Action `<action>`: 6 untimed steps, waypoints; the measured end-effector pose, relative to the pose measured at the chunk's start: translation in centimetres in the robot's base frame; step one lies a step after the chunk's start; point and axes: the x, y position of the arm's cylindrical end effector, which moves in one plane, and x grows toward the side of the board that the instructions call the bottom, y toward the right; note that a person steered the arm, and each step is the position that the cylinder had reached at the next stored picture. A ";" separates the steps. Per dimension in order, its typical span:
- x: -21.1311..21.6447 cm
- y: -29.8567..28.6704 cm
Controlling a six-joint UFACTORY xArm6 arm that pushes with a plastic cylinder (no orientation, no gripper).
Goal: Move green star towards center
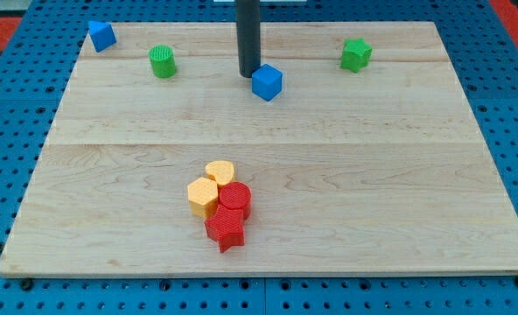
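The green star [356, 54] lies near the view's top right of the wooden board [399, 175]. My tip [248, 73] is at the view's top centre, touching or just left of a blue cube [267, 82]. The tip is well to the left of the green star, about a fifth of the board's width away.
A green cylinder [163, 62] and a blue block [102, 36] sit at the top left. At the bottom centre a cluster holds a yellow heart-like block [220, 171], a yellow hexagon [203, 197], a red cylinder [235, 199] and a red star [227, 230].
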 end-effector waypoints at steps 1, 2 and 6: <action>-2.2 2.0; 1.0 3.5; -5.7 17.1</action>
